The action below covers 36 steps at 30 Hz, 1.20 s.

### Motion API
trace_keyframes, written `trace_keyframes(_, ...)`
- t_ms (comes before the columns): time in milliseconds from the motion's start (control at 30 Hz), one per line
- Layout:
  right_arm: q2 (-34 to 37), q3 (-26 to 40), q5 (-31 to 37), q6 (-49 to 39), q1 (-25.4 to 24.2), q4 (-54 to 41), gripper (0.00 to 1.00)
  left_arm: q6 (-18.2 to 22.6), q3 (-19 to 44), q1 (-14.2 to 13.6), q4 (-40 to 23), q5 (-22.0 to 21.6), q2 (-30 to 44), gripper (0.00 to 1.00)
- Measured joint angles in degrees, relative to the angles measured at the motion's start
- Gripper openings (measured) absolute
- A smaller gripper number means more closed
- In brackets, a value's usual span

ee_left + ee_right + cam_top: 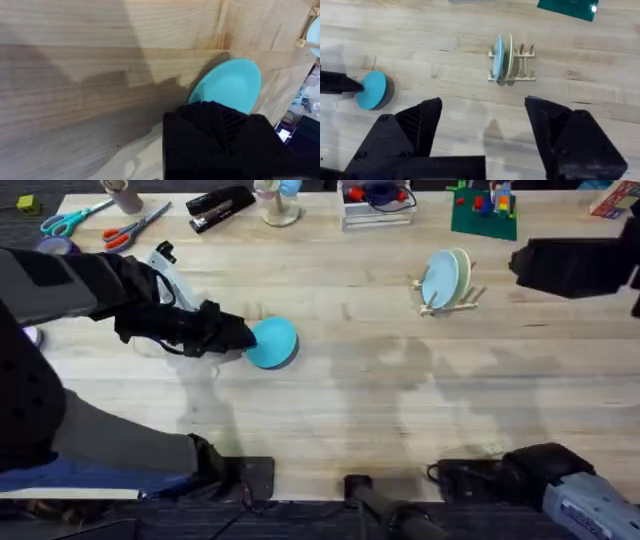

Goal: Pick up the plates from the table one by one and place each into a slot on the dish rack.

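Note:
The turquoise plate (274,343) sits left of the table's (380,400) middle, tilted with one edge raised and a shadow under it. My left gripper (236,338) is shut on its left rim; in the left wrist view a black finger (215,135) covers the lower part of the plate (229,84). The dish rack (452,292) stands at the right rear and holds a cream plate (461,268) upright beside a paler blue one (438,280). My right gripper (485,135) hangs open and empty, high above the table, facing the rack (514,64) and the turquoise plate (371,90).
Along the back edge lie scissors (65,220), a black stapler (220,208), a clear organiser (378,205) and a green board with toys (483,215). The right arm (575,265) hovers dark at the right rear. Bare wood lies between plate and rack.

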Motion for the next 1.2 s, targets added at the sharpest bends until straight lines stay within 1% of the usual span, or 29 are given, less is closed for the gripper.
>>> trace_keyframes(333, 0.0, 0.0, -0.2, 0.0, 0.0, 0.0, 0.995, -0.8, 0.02, 0.02, 0.36, 0.63, 0.46, 0.041)
trace_keyframes(433, 0.01, 0.0, -0.2, 0.0, 0.0, 0.0, 0.994, -0.75, 0.28, 0.05, 0.75, 2.52, 1.97, 0.041)
trace_keyframes(600, 0.0, 0.0, -0.2, 0.08, 0.0, 0.0, 0.995, -0.73, 0.61, 0.17, 1.68, 7.69, 5.69, 0.041)
trace_keyframes(700, 0.0, 0.0, -0.22, 0.45, 0.0, 0.0, 0.995, -0.73, 0.61, 0.17, 1.86, 9.15, 6.57, 0.041)
trace_keyframes(967, 0.02, 0.0, -1.21, 1.07, 0.0, -0.2, 0.994, -0.73, 0.61, 0.17, 1.87, 9.2, 6.61, 0.041)
trace_keyframes(1100, 1.0, 0.0, -4.82, 1.27, 0.0, -0.24, 0.993, -0.73, 0.61, 0.17, 1.88, 9.21, 6.62, 0.041)
trace_keyframes(1200, 3.33, 0.0, -8.22, 1.39, 0.0, -0.24, 0.994, -0.73, 0.61, 0.17, 1.88, 9.2, 6.62, 0.041)
